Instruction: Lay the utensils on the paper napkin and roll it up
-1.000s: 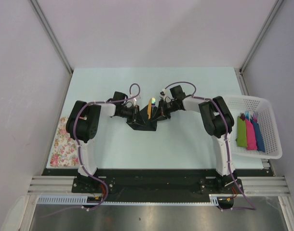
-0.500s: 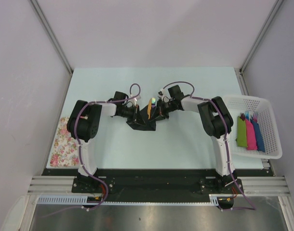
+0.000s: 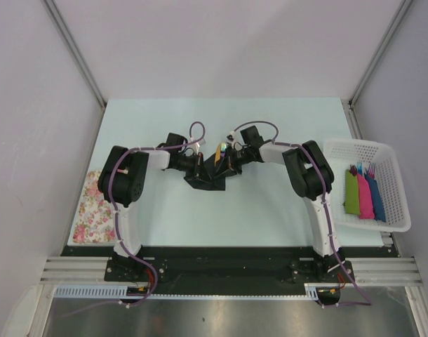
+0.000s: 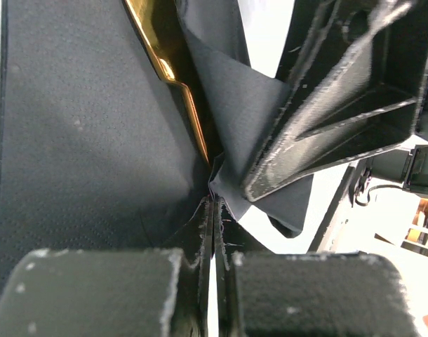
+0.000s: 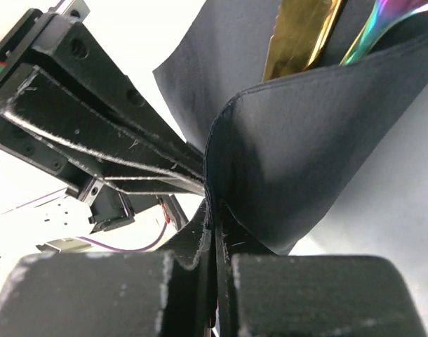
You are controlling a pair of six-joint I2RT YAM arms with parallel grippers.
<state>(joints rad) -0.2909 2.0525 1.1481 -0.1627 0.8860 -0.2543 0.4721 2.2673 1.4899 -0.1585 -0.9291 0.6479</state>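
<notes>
A: Widest first?
B: Pale blue-green tabletop (image 3: 284,140). Right of the right gripper (image 3: 229,162), well apart: white perforated plastic basket (image 3: 393,179) holding green, pink and blue bundles (image 3: 363,193). Left of the left gripper (image 3: 199,168), well apart, at the table edge: floral pink-and-cream cloth (image 3: 91,210).
A: Task sheet?
B: Thin square black paper napkin (image 3: 212,180), between the two grippers, touching both. Folded and standing up, not flat; one flap rising from the right fingertips.
A: Grip?
B: Left: clenched, a crease of the napkin nipped at the tips. Right: clenched too, pinching a doubled fold of the same sheet.
A: Cutlery?
B: Slim shiny metal cutlery pieces (image 3: 219,150), just beyond both sets of fingertips, tucked inside the fold, ends poking out. Serrated knife plain in both wrist views; beside it in the right wrist view, a piece with a rainbow sheen.
A: Step in hand?
B: Judged: placing done, rolling begun, first wrap only.
A: Next?
B: Probably: turn the pinched edge over the cutlery, both sides together, tension even. Watch for tearing thin paper or tipping pieces out the open end.
</notes>
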